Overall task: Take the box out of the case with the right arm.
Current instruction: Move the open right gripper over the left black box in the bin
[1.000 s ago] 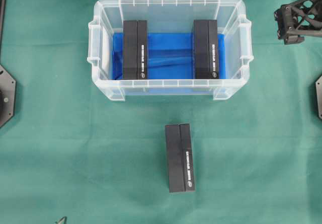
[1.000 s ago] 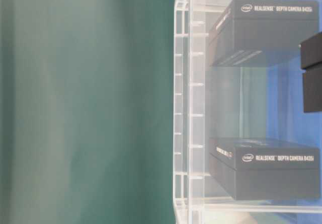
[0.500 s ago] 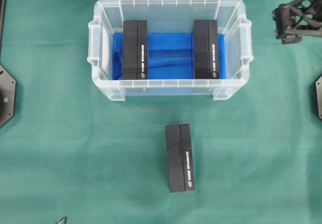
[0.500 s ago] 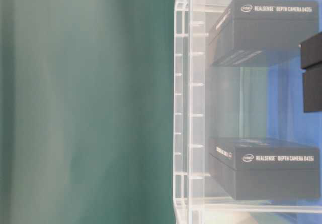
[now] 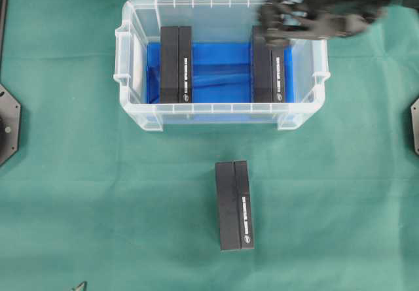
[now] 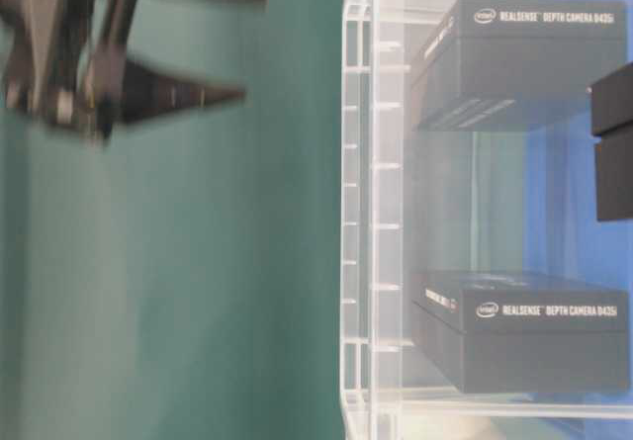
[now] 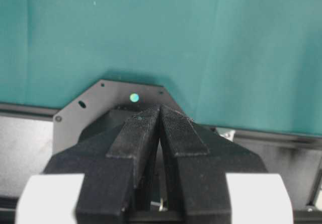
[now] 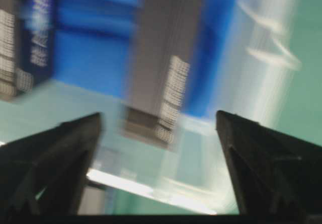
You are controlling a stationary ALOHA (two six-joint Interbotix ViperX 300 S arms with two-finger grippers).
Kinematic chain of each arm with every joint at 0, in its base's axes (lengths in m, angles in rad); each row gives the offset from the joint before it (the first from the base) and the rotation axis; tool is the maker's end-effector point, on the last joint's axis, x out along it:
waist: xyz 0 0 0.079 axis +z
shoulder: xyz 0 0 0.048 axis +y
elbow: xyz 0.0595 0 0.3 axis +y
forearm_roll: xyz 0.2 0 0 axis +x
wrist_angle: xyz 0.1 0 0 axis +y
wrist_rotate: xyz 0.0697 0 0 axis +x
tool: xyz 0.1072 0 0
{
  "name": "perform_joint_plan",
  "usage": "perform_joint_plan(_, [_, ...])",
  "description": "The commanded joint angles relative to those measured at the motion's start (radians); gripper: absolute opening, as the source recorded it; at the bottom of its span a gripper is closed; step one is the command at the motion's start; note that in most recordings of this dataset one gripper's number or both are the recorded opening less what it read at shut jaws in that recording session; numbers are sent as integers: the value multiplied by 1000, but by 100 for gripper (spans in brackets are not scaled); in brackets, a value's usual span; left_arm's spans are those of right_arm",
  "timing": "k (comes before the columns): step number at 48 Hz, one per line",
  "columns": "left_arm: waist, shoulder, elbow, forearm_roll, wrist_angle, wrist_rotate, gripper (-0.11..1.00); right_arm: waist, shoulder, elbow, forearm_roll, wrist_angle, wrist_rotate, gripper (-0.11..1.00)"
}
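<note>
Two black boxes (image 5: 175, 64) (image 5: 273, 68) lie well apart inside the case (image 5: 131, 104); a third box (image 5: 234, 205) lies outside on the green table (image 5: 78, 199). The right end effector (image 5: 278, 26), fingers spread apart and empty, hangs blurred above the right-hand box. The left end effector (image 7: 159, 128) has its fingers pressed together.

Open lane down the middle of the case, a box against each side

Inside the case (image 5: 221, 116) two black boxes lie lengthwise: the left box (image 5: 175, 65) and the right box (image 5: 268, 68), well apart, with bare blue lining (image 5: 219, 68) between them. Each box lies close to its side wall, leaving only a narrow slot there. The right gripper (image 5: 275, 26), blurred, with jaws spread wide, hangs over the far right corner above the right box's far end. A third box (image 5: 234, 205) lies on the green cloth (image 5: 98, 199) near the case's front wall, with open cloth on both sides.
</note>
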Motion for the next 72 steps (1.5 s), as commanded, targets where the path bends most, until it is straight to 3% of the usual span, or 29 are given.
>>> perform_joint_plan(1, [-2, 5, -14, 3, -5, -3, 0, 8, 75, -135, 5, -3, -29, 91])
perform_joint_plan(12, [-2, 5, -14, 3, -5, -3, 0, 15, 265, -373, 57, 0, -114, 91])
perform_joint_plan(22, [-2, 5, -14, 3, -5, -3, 0, 21, 354, -472, 86, 17, -130, 91])
perform_joint_plan(36, [-2, 5, -12, 3, -5, -3, 0, 26, 408, -500, 118, -11, -140, 92])
perform_joint_plan(49, [-2, 5, -12, 3, -5, -8, 0, 28, 413, -499, 115, -83, -140, 95])
perform_joint_plan(72, [-2, 5, -12, 3, -6, -8, 0, 26, 420, -499, 115, -71, -133, 95])
